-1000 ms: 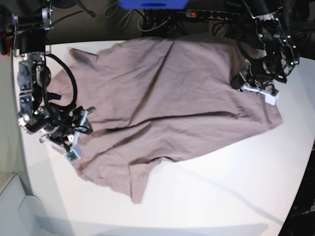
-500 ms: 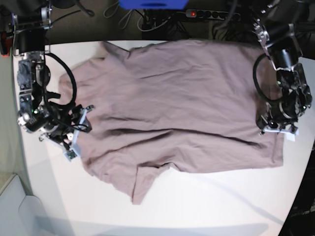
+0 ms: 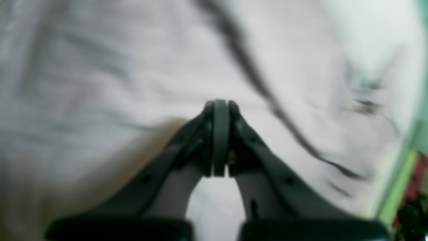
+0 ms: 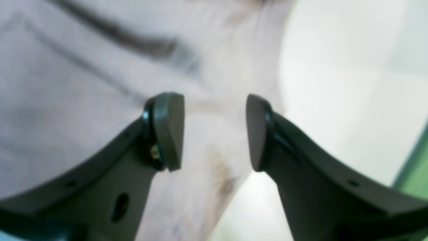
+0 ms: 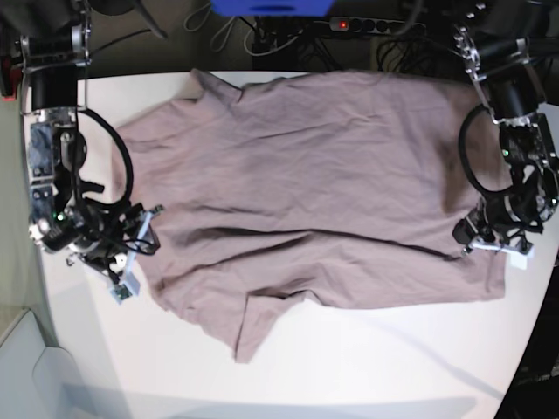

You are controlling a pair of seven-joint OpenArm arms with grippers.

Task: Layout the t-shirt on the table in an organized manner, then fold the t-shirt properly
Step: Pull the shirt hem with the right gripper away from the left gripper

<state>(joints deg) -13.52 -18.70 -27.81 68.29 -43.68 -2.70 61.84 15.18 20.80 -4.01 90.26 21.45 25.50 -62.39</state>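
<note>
The mauve t-shirt (image 5: pixel 306 192) lies spread across the back half of the white table (image 5: pixel 393 349), with a sleeve pointing toward the front (image 5: pixel 253 327). My left gripper (image 5: pixel 491 243) is at the shirt's right edge. In the left wrist view its jaws are pressed together (image 3: pixel 220 110) over the cloth (image 3: pixel 100 67), seemingly pinching it. My right gripper (image 5: pixel 131 266) is at the shirt's left edge. In the right wrist view it is open (image 4: pixel 214 130), with the shirt's edge (image 4: pixel 67 67) lying under and between the fingers.
A power strip (image 5: pixel 376 26), cables and a blue object (image 5: pixel 271 7) lie beyond the table's back edge. Bare white tabletop runs along the front. The table's rounded corners are close to both arms.
My left arm pulled the shirt's right side toward the front, spreading the cloth flatter, then slowed. My right gripper shifted slightly down and left at the shirt's left edge.
</note>
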